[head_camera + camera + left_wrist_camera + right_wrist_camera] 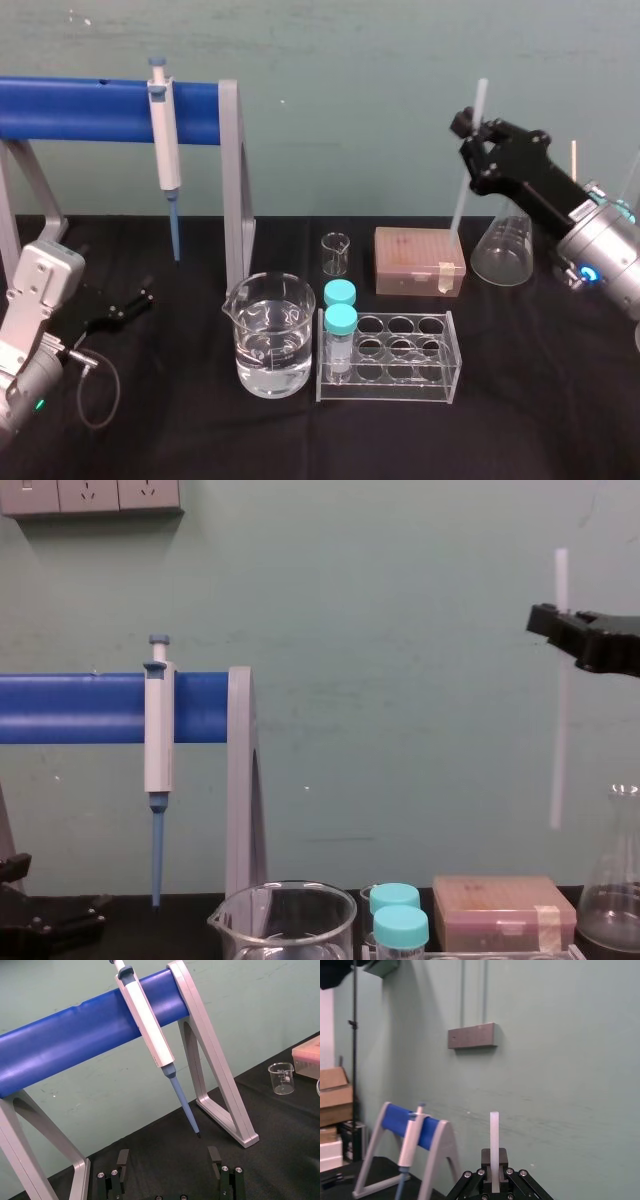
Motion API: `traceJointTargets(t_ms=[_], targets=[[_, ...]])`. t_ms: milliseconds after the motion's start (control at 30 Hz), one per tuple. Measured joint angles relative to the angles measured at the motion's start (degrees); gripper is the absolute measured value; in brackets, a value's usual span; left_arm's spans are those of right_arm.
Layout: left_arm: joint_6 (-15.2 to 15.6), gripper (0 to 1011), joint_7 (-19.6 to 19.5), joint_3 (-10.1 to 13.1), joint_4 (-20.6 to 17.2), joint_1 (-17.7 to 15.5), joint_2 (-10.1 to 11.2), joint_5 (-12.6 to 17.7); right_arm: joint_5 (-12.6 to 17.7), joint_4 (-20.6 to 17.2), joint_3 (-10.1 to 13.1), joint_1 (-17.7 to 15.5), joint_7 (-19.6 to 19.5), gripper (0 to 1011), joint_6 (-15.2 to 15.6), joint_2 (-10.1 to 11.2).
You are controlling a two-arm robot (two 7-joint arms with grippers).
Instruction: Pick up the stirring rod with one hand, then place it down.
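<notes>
A blue-barred grey stand (232, 180) carrying a white pipette (165, 150) occupies the black surface's (540, 420) left rear. A large glass beaker (268, 335) sits centre-front, with a clear tube rack (400, 355) just right of it. Behind them, running rightward, are a small glass beaker (336, 253), a tan box (418, 260) and a glass flask (503, 250). A white translucent stirring rod (460, 205) hangs above the box's right end.

Note for your log: in the head view the right gripper (476, 135) covers a short stretch of the stirring rod (460, 205); you see rod above and below it. In the chest view that gripper runs off the right edge, and so does the conical flask (612, 900). The bottom edge there cuts the beaker (285, 920) and the teal-capped vials (400, 925). The rack's blue bar (80, 108) leaves the head view at the left. In the left wrist view the bottom edge cuts the left gripper (169, 1161) just below its fingers. The thin pale stick (573, 160) behind the right arm is too small to identify.
</notes>
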Motion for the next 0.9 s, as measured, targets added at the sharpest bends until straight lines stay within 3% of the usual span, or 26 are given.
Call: traceJointTargets(t_ms=[267,900], targets=[[0.0,1000,0.0,0.0,0.0,0.0,0.0,0.0,-0.46,-0.66,1.56,-0.81,-1.18,70,1.52,0.65],[0.0,1000,0.0,0.0,0.0,0.0,0.0,0.0,-0.52,-1.61,1.8,-1.94,-0.87,70,2.68,0.63]])
